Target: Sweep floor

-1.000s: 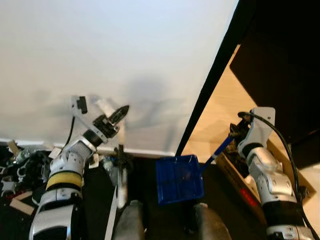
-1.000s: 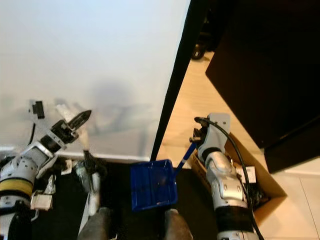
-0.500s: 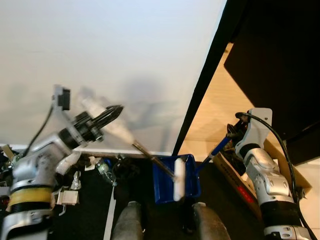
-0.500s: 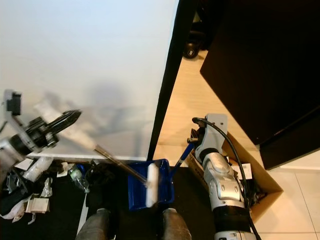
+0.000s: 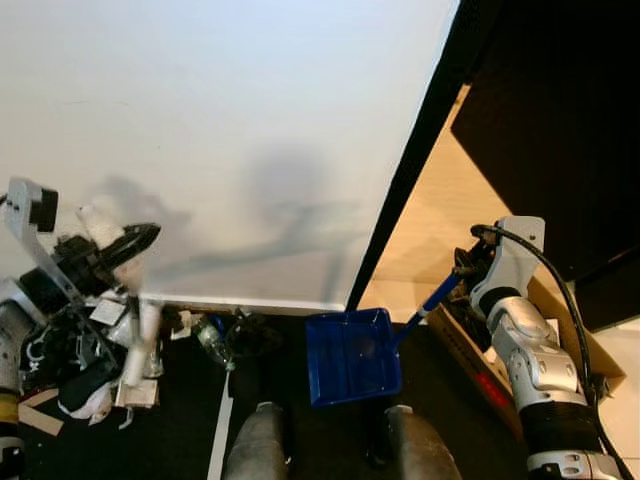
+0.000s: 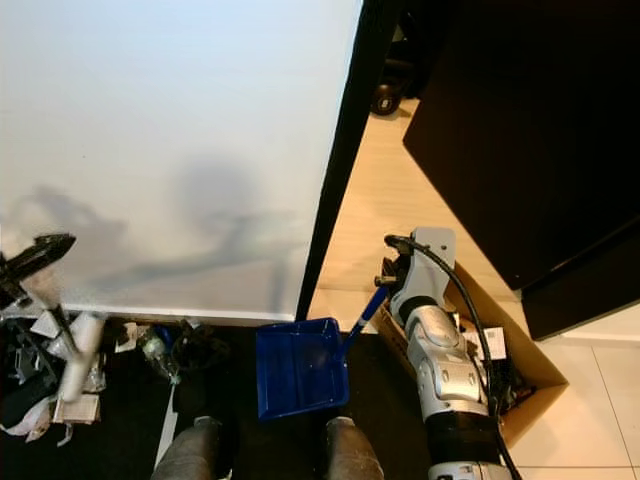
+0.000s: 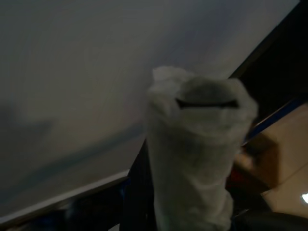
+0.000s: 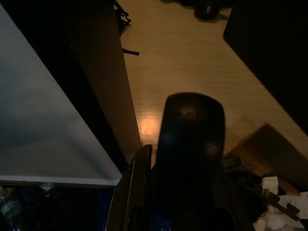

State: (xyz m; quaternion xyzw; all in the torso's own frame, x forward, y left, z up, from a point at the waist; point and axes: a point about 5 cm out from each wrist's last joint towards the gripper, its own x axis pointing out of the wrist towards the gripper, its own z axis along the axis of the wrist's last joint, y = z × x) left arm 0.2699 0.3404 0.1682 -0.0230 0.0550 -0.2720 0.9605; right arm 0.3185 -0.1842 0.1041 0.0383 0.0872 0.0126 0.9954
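Left gripper (image 5: pixel 140 238) raised, clamping brush handle (image 5: pixel 100 225); right gripper (image 5: pixel 466 268) grips dustpan (image 5: pixel 352 355).

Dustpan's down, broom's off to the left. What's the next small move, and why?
Probably swing the left gripper so the broom head drags the litter pile toward the blue dustpan, which the right gripper holds on the dark floor; its tray looks empty.

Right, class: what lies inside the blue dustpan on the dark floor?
The blue dustpan looks bare inside: just its ribbed blue base, no rubbish visible. Its near edge ends by the robot's feet, so nothing seems covered.
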